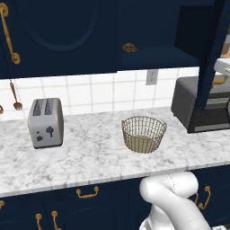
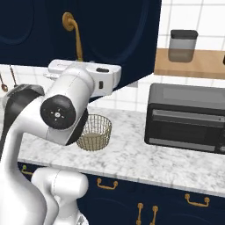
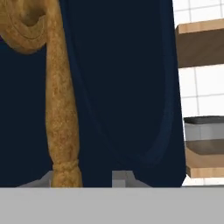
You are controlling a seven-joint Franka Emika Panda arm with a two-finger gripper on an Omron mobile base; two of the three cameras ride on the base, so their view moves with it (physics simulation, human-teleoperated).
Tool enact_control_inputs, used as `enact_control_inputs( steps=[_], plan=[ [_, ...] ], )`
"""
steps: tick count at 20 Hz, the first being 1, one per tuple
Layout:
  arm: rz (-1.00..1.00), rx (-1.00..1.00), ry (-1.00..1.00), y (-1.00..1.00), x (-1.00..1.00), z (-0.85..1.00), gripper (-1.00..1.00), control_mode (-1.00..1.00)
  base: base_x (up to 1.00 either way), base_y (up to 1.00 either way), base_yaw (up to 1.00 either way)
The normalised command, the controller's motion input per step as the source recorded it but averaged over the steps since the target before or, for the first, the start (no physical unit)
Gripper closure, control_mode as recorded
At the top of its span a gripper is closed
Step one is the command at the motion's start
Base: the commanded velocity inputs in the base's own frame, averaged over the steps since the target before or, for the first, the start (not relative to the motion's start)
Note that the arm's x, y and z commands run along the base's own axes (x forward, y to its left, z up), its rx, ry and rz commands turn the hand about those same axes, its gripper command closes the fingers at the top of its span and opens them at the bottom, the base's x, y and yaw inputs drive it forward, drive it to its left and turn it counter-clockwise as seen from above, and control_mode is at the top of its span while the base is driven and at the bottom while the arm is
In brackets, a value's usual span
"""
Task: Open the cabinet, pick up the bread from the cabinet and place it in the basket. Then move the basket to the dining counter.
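From the left, a toaster point(image 1: 46, 122) is standing on the marble worktop point(image 1: 90, 157), and the basket point(image 1: 143, 134) is sitting further right on the same top, with nothing in it. Above, the bread point(image 1: 129, 47) is lying on the shelf of the cabinet point(image 1: 58, 31), whose right door point(image 1: 211, 63) is standing swung out. I am reaching my gripper point(image 3: 89, 178) around that door's brass handle point(image 3: 61, 109), my fingertips straddling its lower end; whether they are squeezing it, I cannot tell.

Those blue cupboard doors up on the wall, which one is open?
The right-hand door, swung out edge-on beside the toaster oven, baring the shelf with the bread. The arched door left of it sits shut.
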Motion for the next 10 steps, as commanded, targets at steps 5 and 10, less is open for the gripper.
enact_control_inputs(
  steps=[5,10],
  plan=[
    [-0.09,0.05,-0.13,-1.0,-0.11,0.0,1.0,-1.0,0.0,0.0,0.0],
    [-0.16,0.07,0.0,-0.92,-0.52,0.08,1.0,-1.0,0.0,0.0,0.0]
  ],
)
